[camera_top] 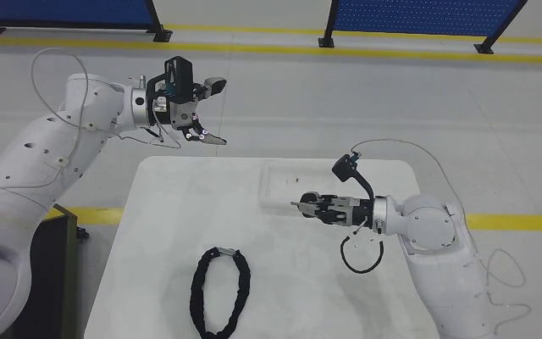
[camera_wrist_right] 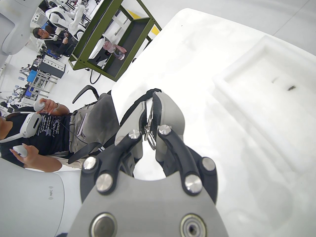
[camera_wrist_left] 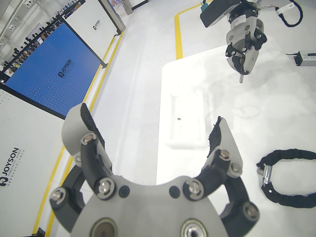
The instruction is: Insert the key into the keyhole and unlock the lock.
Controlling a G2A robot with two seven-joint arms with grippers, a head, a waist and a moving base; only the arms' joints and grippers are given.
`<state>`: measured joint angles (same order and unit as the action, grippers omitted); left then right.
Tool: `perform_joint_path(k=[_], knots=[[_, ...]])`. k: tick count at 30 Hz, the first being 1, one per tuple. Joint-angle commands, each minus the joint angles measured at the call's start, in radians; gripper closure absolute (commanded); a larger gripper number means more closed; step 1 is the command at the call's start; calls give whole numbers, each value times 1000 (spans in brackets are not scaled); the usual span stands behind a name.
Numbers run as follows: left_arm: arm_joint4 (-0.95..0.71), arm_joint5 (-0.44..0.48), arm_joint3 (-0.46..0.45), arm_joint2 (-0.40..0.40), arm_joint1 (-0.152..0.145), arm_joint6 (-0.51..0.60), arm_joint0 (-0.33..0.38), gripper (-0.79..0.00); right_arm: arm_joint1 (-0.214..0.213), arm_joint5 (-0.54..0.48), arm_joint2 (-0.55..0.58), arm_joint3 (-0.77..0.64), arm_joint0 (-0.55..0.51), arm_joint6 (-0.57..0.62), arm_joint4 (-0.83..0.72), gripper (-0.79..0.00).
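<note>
Near the white tray (camera_top: 271,182) with dark specks (camera_wrist_left: 179,118) inside, right claw (camera_top: 305,204) tight on the key (camera_wrist_left: 241,76); left claw (camera_wrist_left: 151,114) spread, empty

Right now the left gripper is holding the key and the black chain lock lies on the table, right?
No. The right gripper holds the key, as the right wrist view shows. The black chain lock does lie on the table.

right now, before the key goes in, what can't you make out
Keyhole: silver metal cylinder on the black fabric-sleeved chain lock is too small in top view; left wrist view shows no opening.
Teeth of the small silver key: covered by pads of the right gripper in right wrist view.
Dark specks in white rectangular tray: too small to identify.
</note>
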<state>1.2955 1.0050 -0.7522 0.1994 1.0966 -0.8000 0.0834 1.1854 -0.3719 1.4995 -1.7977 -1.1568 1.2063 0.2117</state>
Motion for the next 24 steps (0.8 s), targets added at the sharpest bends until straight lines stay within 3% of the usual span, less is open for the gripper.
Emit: perform_joint_path(k=[1,7,10,19,24], knots=[[-2,-21,-18,8,-3,51,-19,-785,0,0,0,0,0,0,0,0],[31,7,-31,14,-28,68,-93,-785,0,0,0,0,0,0,0,0],[61,7,-58,-4,-47,1,-139,-785,0,0,0,0,0,0,0,0],[204,7,-212,-29,-114,-8,-220,-785,0,0,0,0,0,0,0,0],[283,7,-202,-29,-121,-8,-285,-785,0,0,0,0,0,0,0,0]])
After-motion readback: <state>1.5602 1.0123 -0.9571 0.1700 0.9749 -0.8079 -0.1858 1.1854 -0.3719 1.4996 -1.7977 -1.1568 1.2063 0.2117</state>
